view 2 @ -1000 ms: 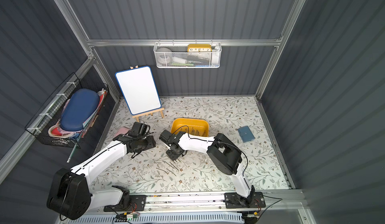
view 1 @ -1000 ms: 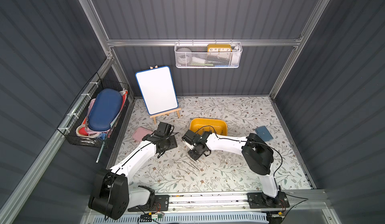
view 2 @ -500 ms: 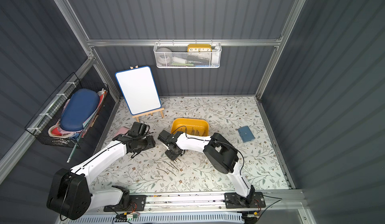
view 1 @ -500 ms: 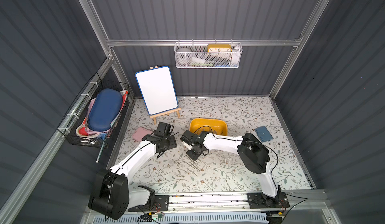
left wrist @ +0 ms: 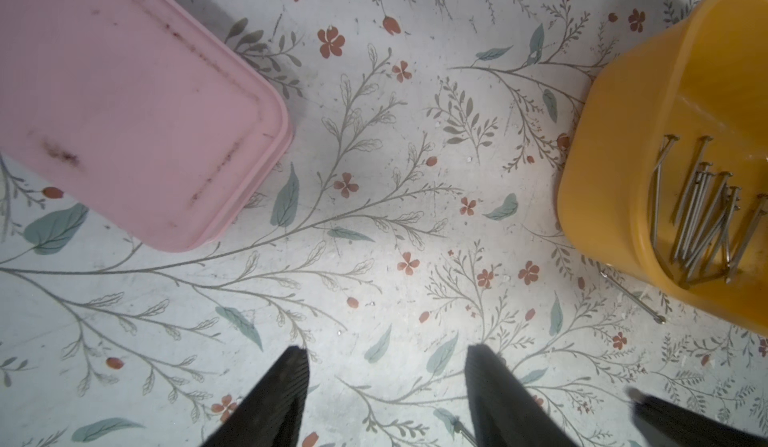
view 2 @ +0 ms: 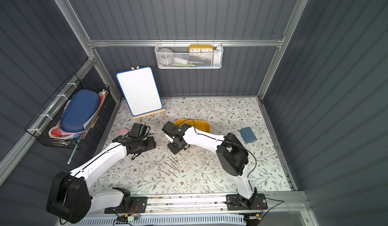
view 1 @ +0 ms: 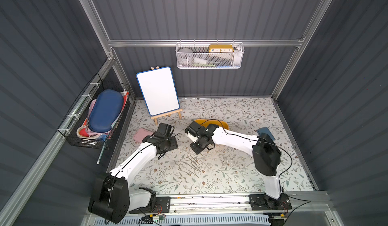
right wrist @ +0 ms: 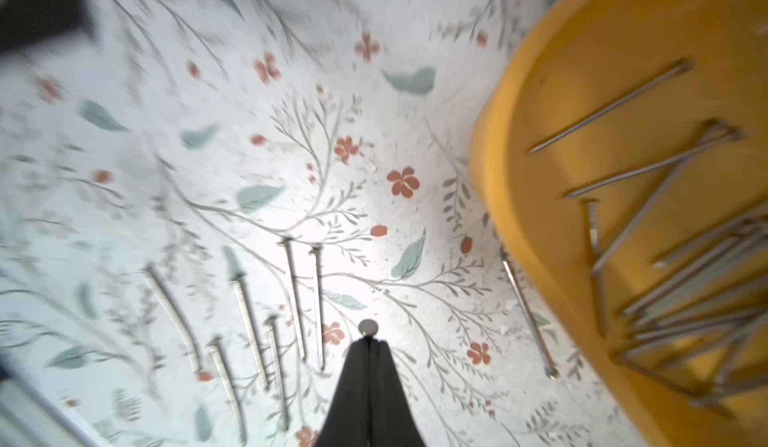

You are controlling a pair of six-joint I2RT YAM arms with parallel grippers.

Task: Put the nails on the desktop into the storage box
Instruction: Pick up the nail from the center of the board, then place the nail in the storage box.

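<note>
The right gripper (right wrist: 368, 342), with the storage box (view 2: 202, 124) at its one o'clock, was clamped on a nail (right wrist: 368, 327); the left gripper (left wrist: 387, 351) was spread apart, empty.

- A broad strip of bare floral-printed off-white table (left wrist: 374, 199) lies open between the flat pink plastic case (left wrist: 124, 104) and the mustard-yellow plastic tub (left wrist: 615, 183).
- Near the tub, thin grey metal nails (right wrist: 294, 299) lie scattered on the table, one just beside its wall.

The left arm (view 1: 136, 161) reaches forward, its hand (left wrist: 388, 351) hanging with fingers spread apart. The right arm (view 1: 235, 138) folds inward, its hand (right wrist: 369, 346) pinched together on a nail (right wrist: 368, 327).
</note>
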